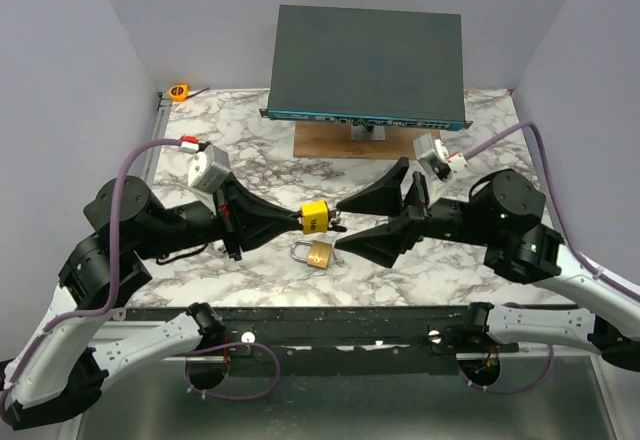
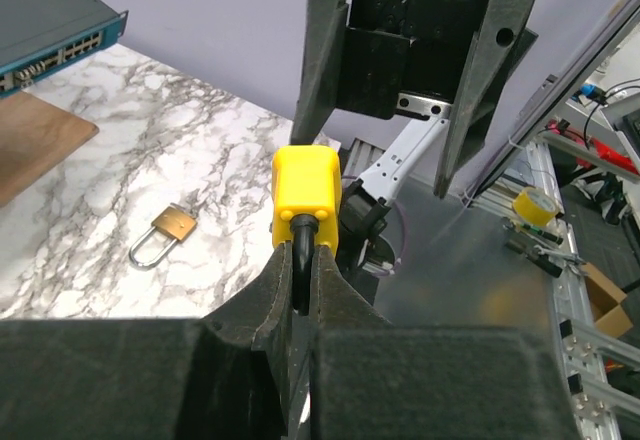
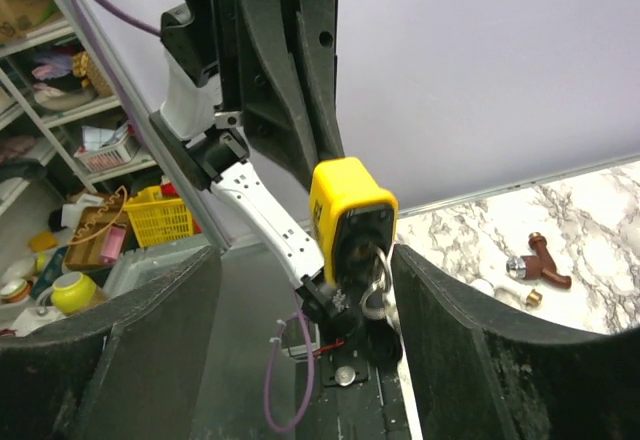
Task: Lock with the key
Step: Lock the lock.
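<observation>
A yellow padlock hangs in the air between both arms. My left gripper is shut on its black shackle, with the yellow body just past the fingertips. In the right wrist view the padlock's keyhole face points at the camera, and a silver key with a ring sits in the keyhole. My right gripper is open wide, its jaws on either side of the padlock's key end; the right finger is close beside the key ring.
A brass padlock lies on the marble table under the yellow one, also in the left wrist view. A network switch on a wooden board stands at the back. An orange tape measure is back left. A brown tap fitting lies on the table.
</observation>
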